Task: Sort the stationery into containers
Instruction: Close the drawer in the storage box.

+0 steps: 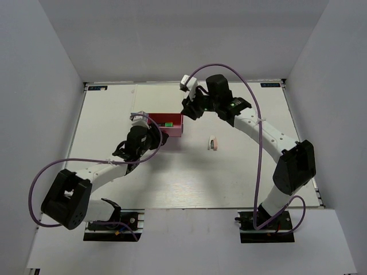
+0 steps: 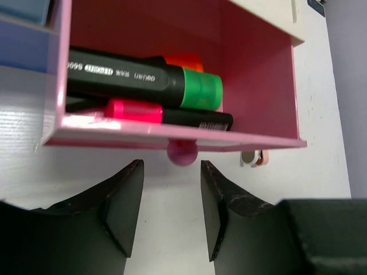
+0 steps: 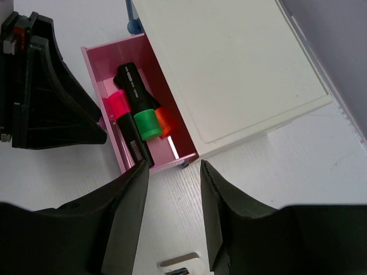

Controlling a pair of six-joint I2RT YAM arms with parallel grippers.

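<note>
Looking through the left wrist camera, I found the pink drawer [image 2: 172, 137] pulled open with the highlighters [image 2: 126, 74] lying inside, green, pink and orange ends showing. Its knob [image 2: 182, 152] sat just ahead of the left gripper [image 2: 171, 177], jaws spread and holding nothing. A small eraser [image 1: 213, 143] lay apart on the table [image 1: 109, 114]. The right gripper [image 3: 173, 172], arched over the white box [image 3: 229, 63], hovered released above the drawer's corner.

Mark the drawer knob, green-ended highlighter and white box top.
drawer knob [image 2: 182, 152], left wrist view, its centre
green-ended highlighter [image 2: 143, 79], left wrist view, black barrel
white box top [image 3: 229, 63], right wrist view, bare middle
</note>
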